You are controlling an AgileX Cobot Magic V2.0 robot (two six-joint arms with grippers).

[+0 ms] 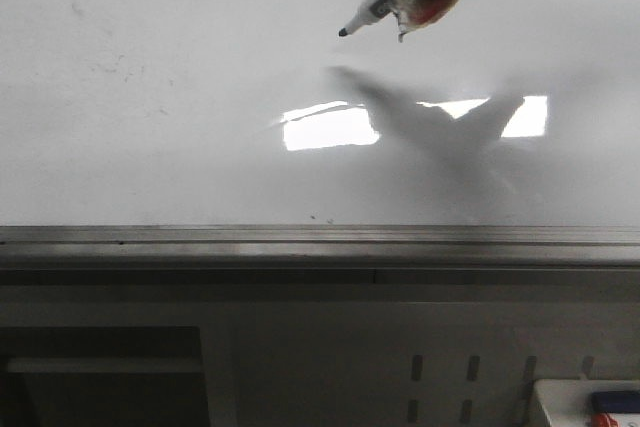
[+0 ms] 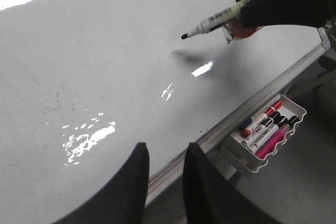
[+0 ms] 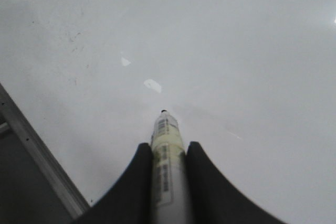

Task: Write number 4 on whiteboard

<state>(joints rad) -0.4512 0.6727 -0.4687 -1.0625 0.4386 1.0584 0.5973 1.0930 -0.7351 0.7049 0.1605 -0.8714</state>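
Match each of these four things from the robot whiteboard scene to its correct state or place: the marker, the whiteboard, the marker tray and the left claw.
Column one:
1. white marker pen with a black tip
2. large glossy white whiteboard
3. white plastic tray of coloured markers
4. left claw

Column two:
A. hangs below the board's metal rim
B. holds nothing
C. gripped in the right claw, tip off the surface
D. shows bright glare, no number 4 drawn

Pairs: 1-C, 2-D, 3-A, 4-B
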